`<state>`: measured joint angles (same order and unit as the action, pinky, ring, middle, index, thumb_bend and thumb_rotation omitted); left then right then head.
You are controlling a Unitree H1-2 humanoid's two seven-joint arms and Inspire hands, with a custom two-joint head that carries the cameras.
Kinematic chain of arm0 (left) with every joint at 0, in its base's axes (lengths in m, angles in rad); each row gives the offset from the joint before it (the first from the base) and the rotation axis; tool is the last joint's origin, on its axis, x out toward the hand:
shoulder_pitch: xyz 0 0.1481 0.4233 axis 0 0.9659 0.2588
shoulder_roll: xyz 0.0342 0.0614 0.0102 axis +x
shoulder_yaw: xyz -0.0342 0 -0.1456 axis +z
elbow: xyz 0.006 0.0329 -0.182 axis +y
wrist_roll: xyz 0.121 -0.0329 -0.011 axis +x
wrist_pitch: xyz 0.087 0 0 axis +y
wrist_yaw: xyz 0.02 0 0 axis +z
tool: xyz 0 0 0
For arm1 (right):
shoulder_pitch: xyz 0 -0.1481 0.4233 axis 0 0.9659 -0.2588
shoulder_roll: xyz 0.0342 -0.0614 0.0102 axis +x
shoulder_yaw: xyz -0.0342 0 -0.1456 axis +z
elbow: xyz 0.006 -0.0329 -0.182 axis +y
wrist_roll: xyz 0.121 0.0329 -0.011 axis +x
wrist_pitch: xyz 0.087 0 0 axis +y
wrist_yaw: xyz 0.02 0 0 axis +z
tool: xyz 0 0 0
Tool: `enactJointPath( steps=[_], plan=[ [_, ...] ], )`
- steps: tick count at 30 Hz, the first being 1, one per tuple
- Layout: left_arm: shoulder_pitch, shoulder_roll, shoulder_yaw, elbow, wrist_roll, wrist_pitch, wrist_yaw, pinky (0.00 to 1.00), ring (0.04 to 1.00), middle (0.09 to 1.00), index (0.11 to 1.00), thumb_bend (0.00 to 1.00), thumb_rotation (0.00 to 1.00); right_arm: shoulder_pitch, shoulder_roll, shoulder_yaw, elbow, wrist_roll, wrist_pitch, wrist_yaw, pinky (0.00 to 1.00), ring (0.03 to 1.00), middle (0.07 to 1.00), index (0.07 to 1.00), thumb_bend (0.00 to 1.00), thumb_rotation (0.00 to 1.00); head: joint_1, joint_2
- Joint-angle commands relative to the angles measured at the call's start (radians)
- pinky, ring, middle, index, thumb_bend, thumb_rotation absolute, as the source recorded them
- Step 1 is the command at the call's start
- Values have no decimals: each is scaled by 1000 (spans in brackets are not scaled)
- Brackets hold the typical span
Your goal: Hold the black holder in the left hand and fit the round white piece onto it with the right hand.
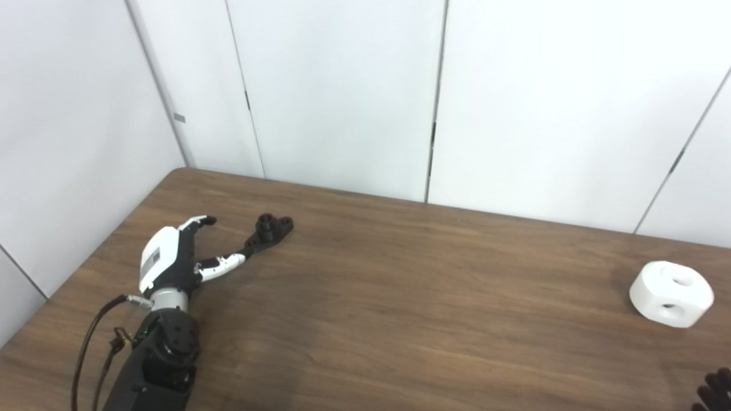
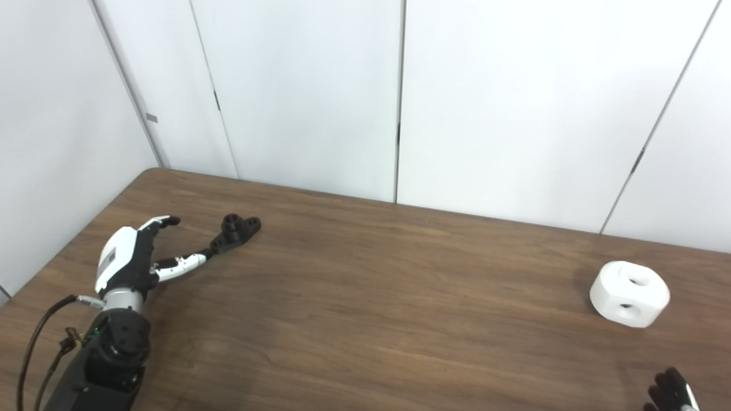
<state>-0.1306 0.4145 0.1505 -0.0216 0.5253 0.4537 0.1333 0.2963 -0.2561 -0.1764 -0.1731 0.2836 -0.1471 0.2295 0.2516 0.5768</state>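
Observation:
The black holder [image 1: 269, 231] lies flat on the wooden table [image 1: 400, 297] at the far left. My left hand [image 1: 177, 254] is just in front of it, open, with its thumb tip touching or nearly touching the holder's near end and the fingers spread to the left. The round white piece [image 1: 671, 293], with holes in its top and side, rests on the table at the far right. Only the dark fingertips of my right hand [image 2: 669, 391] show at the bottom right corner, well short of the white piece; its state is hidden.
White wall panels [image 1: 342, 91] stand behind the table's far edge and along its left side. A black cable [image 1: 85, 348] loops beside my left forearm. Bare tabletop stretches between the holder and the white piece.

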Motion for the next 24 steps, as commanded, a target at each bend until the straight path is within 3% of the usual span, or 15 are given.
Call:
enactJointPath(
  steps=[1, 11, 17, 24],
  plan=[
    [-49, 42, -9, 13, 29, -27, 18, 804, 878, 863, 796, 854, 322, 44, 7, 7, 31, -6, 13, -2, 1000, 1000, 1000, 1000, 658, 1000, 0, 0],
    [-115, 41, -42, 92, -2, -28, 13, 911, 943, 901, 813, 865, 346, 47, 10, 6, 19, -11, 23, -6, 1000, 1000, 1000, 1000, 666, 1000, -1, 4],
    [-150, 25, -36, 90, -52, -13, -10, 849, 942, 905, 806, 859, 343, 53, 11, 4, 11, -14, 31, -8, 1000, 1000, 1000, 1000, 670, 1000, 4, 11],
    [-177, 14, -39, 99, -78, -8, -22, 847, 945, 905, 799, 838, 320, 57, 15, 6, 5, -21, 31, -10, 1000, 1000, 1000, 1000, 662, 1000, -2, 15]
  ],
)
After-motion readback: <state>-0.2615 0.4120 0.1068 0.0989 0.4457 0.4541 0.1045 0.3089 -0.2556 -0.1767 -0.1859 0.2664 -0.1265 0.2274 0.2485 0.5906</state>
